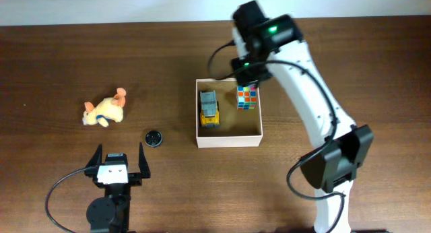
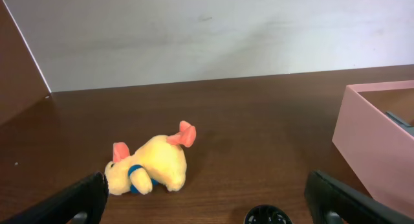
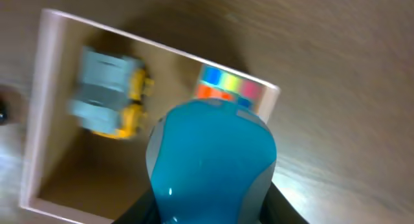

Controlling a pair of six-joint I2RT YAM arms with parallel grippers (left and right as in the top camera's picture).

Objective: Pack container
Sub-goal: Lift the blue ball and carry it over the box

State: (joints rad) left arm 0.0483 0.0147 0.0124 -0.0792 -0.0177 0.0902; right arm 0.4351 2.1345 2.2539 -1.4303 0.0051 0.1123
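The container [image 1: 229,143] is a square white-walled box with tan cardboard inside, at the table's middle. Inside it lie a yellow and grey toy truck [image 1: 210,109] and a colourful puzzle cube [image 1: 247,96]. My right gripper [image 1: 250,73] hovers over the box's back right corner, shut on a teal and grey mouse-shaped object [image 3: 210,159]. In the right wrist view the truck [image 3: 110,101] and the cube [image 3: 226,88] show below that object. My left gripper [image 1: 121,160] stands open near the front left, with nothing between its fingers [image 2: 84,198].
A yellow plush dog [image 1: 104,110] lies on its side at the left, also seen as the dog [image 2: 152,166] ahead of the left gripper. A small black round object [image 1: 154,138] sits between the dog and the container. The container's wall [image 2: 372,140] is at that view's right.
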